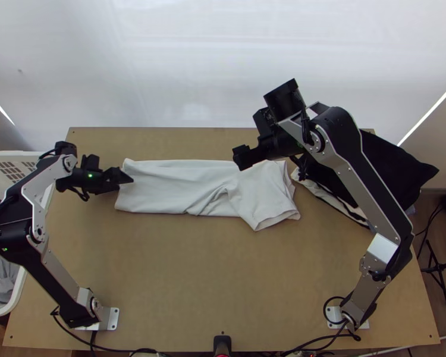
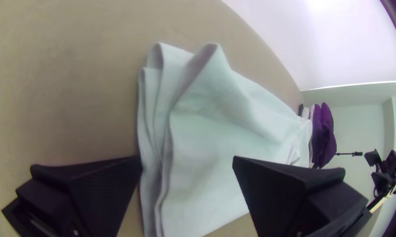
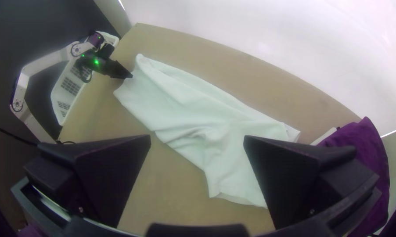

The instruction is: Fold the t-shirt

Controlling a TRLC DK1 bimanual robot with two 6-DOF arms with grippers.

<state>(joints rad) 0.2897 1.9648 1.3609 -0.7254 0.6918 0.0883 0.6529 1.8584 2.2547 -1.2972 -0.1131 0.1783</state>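
Presently showing a white t-shirt [image 1: 181, 184] laid as a long, narrow band across the far part of the surface [image 1: 163, 279], with a skewed, rumpled flap near the heap of dark cloth [image 1: 395, 163]. Shown at the opposite end, toward the white basket [image 1: 0, 156]: left hand [image 2: 188, 161], set wide, with one finger over the cloth and one just past its end. Cannot tell about contact there. Also to be seen: right hand [image 3: 197, 139], likewise wide, raised above the band. Judged a partial fold, probably next in need of a grip on the end and a turn inward.

Chief risk at the left hand: closing on the raised upper layer alone, because of the loose, uneven stacking at that end, and so leaving lower layers behind. Also possible, from too low an approach: pushing the edge into a bunch instead of gripping it. Toward the dark heap, likely to end crooked if folded without first squaring the slanted flap. Around the middle creases, likely to trap a lump if pressed down unsmoothed.
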